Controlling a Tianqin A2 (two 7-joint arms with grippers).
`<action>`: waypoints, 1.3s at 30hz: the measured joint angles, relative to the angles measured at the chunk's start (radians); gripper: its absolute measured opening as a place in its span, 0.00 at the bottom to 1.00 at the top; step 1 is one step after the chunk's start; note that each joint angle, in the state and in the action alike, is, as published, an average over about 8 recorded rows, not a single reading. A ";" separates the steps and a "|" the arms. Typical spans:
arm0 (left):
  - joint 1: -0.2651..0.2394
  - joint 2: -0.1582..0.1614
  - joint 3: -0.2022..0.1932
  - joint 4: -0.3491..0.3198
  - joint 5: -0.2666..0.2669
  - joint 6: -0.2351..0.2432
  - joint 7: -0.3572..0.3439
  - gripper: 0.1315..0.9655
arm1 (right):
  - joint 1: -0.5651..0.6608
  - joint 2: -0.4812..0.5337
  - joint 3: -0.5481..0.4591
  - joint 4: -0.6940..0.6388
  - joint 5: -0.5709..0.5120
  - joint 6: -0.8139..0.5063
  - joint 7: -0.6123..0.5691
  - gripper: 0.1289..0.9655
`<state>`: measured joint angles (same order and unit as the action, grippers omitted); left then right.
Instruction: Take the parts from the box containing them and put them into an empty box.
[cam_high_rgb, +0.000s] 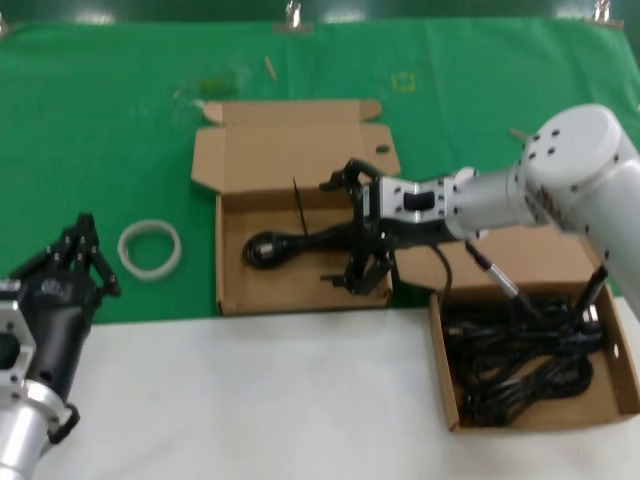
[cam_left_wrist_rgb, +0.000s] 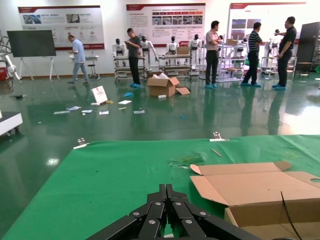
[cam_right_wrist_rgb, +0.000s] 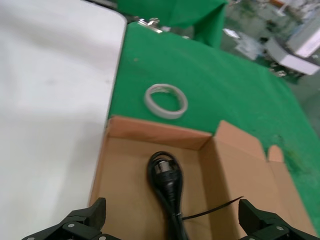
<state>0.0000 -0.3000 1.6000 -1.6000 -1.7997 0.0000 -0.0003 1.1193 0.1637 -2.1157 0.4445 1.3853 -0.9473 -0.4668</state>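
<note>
An open carton (cam_high_rgb: 236, 292) lies on the green cloth with its lid flap folded back. One black power cord (cam_high_rgb: 290, 243) lies on its floor. My right gripper (cam_high_rgb: 348, 230) hangs open just above that cord, one finger on either side, touching nothing. The right wrist view shows the cord (cam_right_wrist_rgb: 167, 175) on the carton floor (cam_right_wrist_rgb: 125, 175), between the spread tips of the right gripper (cam_right_wrist_rgb: 172, 215). A twin carton (cam_high_rgb: 447, 385) at the right front holds a tangle of several black cords (cam_high_rgb: 520, 360). My left gripper (cam_high_rgb: 82, 255) rests shut at the left, away from both cartons.
A white translucent ring (cam_high_rgb: 150, 249) lies on the cloth between the left gripper and the open carton. A thin black tie (cam_right_wrist_rgb: 215, 207) sticks out from the cord. The green cloth meets a white tabletop along the near edge. The left gripper (cam_left_wrist_rgb: 166, 191) faces the far edge of the cloth.
</note>
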 joint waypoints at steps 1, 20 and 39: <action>0.000 0.000 0.000 0.000 0.000 0.000 0.000 0.02 | -0.009 0.001 0.004 0.010 0.004 0.008 0.004 0.87; 0.000 0.000 0.000 0.000 0.000 0.000 0.000 0.22 | -0.280 0.034 0.129 0.289 0.104 0.237 0.117 1.00; 0.000 0.000 0.000 0.000 0.000 0.000 0.001 0.62 | -0.570 0.069 0.263 0.589 0.211 0.482 0.238 1.00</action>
<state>0.0000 -0.3000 1.6000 -1.6000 -1.7999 0.0000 0.0002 0.5491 0.2332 -1.8530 1.0333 1.5965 -0.4648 -0.2290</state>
